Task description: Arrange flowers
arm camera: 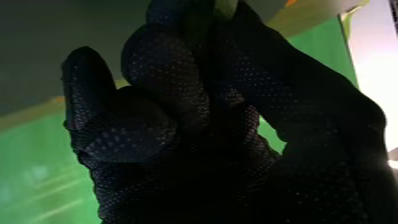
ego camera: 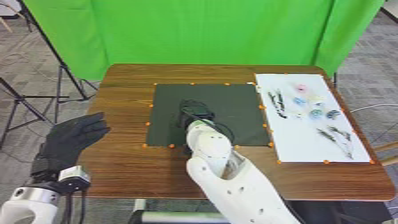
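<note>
Flowers first: pink flower (ego camera: 302, 88) is lying toward the far end of the white sheet (ego camera: 298, 150), on the counter's (ego camera: 120, 175) R side; blue flower (ego camera: 299, 101) is sitting nearer the robot, w/ a pale flower (ego camera: 317, 99) just beside it. Teal flower (ego camera: 315, 113) and grey-blue flower (ego camera: 333, 114) are lying nearer still, side by side, w/ green sprigs (ego camera: 338, 137) resting toward the sheet's near end and a dark sprig (ego camera: 278, 104) running along its L edge. Right robot hand (ego camera: 197, 112), meanwhile, is hanging over the black mat (ego camera: 169, 127), approx. mid-counter; wrist view is showing it closing narrow, thumb and fingers pinching a pale-green piece (arm camera: 226, 7), ID unclear, can't tell if it's a stem. Left robot hand (ego camera: 73, 137) is hovering by the counter's L edge, fingers nearly closed, holding nothing. Orange markers (ego camera: 280, 161) are dotting the edges of mat & sheet. Beyond the counter a green curtain (ego camera: 213, 32) is hanging, w/ a black stand (ego camera: 60, 75) standing off to the L.
</note>
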Motion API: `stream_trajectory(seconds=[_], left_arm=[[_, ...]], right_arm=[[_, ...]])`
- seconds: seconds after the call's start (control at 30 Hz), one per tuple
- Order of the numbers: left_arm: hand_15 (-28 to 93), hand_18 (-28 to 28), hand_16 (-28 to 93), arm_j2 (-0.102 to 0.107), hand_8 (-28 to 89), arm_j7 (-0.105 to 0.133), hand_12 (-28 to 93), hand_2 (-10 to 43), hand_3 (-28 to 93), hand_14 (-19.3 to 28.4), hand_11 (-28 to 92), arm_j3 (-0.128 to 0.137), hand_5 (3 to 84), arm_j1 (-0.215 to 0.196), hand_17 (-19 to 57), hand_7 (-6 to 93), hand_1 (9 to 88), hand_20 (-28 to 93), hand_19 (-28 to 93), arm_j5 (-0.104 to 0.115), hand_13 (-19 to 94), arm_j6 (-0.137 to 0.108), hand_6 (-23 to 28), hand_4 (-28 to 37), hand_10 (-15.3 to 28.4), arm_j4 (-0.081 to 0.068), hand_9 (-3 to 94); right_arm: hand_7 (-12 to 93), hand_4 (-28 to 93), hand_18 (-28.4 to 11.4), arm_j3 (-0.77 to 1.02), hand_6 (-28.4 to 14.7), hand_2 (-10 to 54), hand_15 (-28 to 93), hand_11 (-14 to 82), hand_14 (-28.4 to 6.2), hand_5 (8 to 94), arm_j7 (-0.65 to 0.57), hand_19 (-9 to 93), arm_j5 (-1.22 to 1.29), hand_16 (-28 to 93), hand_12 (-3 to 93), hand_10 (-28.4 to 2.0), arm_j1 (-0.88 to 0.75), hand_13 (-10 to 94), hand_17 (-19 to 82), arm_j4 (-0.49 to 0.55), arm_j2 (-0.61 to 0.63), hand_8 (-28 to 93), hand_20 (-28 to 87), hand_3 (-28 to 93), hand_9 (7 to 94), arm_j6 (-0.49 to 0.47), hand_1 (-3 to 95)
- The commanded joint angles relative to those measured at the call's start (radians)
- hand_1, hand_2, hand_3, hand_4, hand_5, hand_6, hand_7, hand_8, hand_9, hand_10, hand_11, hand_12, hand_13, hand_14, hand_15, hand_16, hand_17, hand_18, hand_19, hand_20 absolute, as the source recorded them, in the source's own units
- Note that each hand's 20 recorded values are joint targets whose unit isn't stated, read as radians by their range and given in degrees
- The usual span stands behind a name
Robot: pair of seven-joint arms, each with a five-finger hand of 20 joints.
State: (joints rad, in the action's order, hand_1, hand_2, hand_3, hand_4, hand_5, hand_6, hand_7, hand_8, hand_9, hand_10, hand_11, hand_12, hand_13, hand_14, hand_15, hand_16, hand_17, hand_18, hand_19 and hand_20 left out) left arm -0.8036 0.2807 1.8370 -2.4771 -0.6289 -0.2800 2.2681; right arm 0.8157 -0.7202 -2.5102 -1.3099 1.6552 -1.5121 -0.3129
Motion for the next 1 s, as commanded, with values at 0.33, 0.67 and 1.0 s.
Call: stream_trajectory(seconds=[0.33,0.67,1.0], left_arm=[[57,21.3,-12,-0.016,-9,-0.050,9,6.8,78,27.6,37,-0.043,49.0,0.059,-10.2,13.8,26.9,12,59,-0.171,27,0.021,14.7,-20.3,22.6,0.037,39.7],[57,21.4,-12,-0.028,-9,-0.081,9,6.6,79,27.6,37,-0.049,49.1,0.086,-10.3,13.7,26.9,12,59,-0.173,27,0.049,14.7,-20.0,22.7,0.022,39.8],[57,21.4,-12,-0.025,-9,-0.082,9,6.8,79,27.5,36,-0.066,49.1,0.106,-10.3,13.7,27.0,12,59,-0.169,27,0.049,14.7,-20.0,22.7,0.014,39.8]], right_arm=[[33,-22,-25.6,0.016,-1.9,-9.5,74,44.3,-9.5,83.0,-0.047,93,0.031,28,40.9,-9.1,-0.009,81,40,-0.068,-0.081,23,3,75,84.1,-0.028,53.3],[35,-22,-25.5,0.033,-1.5,-9.5,73,45.9,-9.3,81.9,-0.105,93,0.137,28,39.9,-10.0,-0.006,81,39,-0.061,-0.100,21,1,73,83.0,-0.015,51.9],[35,-22,-25.4,0.033,-2.2,-9.5,74,46.8,-9.7,81.3,-0.090,92,0.161,28,38.4,-11.2,-0.012,80,37,-0.044,-0.112,21,-2,72,81.8,-0.005,50.3]])
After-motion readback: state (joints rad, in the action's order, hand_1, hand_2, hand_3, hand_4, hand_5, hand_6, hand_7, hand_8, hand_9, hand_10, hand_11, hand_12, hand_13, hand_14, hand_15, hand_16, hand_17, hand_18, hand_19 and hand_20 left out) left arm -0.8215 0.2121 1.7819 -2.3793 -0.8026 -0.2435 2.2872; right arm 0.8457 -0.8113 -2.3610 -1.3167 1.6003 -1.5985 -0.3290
